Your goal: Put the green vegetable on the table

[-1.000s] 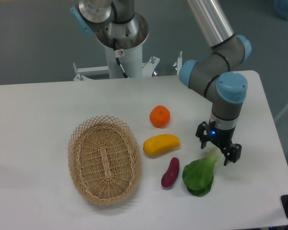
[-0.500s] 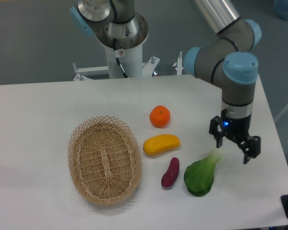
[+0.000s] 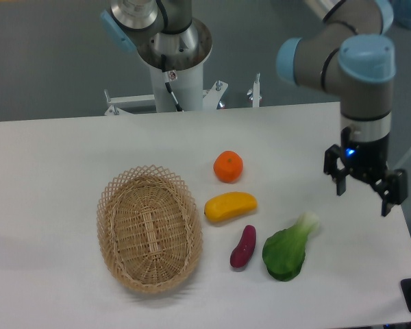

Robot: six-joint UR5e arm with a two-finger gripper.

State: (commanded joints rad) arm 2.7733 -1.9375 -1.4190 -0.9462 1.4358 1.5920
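Observation:
The green vegetable (image 3: pixel 288 247) lies flat on the white table (image 3: pixel 68 157) at the front right, its dark leaves toward the front and its pale stem pointing up and right. My gripper (image 3: pixel 364 194) is open and empty. It hangs above the table to the upper right of the vegetable, clear of it, with nothing between its fingers.
A small purple eggplant-like piece (image 3: pixel 243 246) lies just left of the vegetable. A yellow fruit (image 3: pixel 230 206) and an orange (image 3: pixel 228 166) lie behind it. An oval wicker basket (image 3: pixel 148 228) stands at the left. The table's right edge is close to my gripper.
My gripper has risen up and to the right, away from the vegetable. The vegetable stays where it lay.

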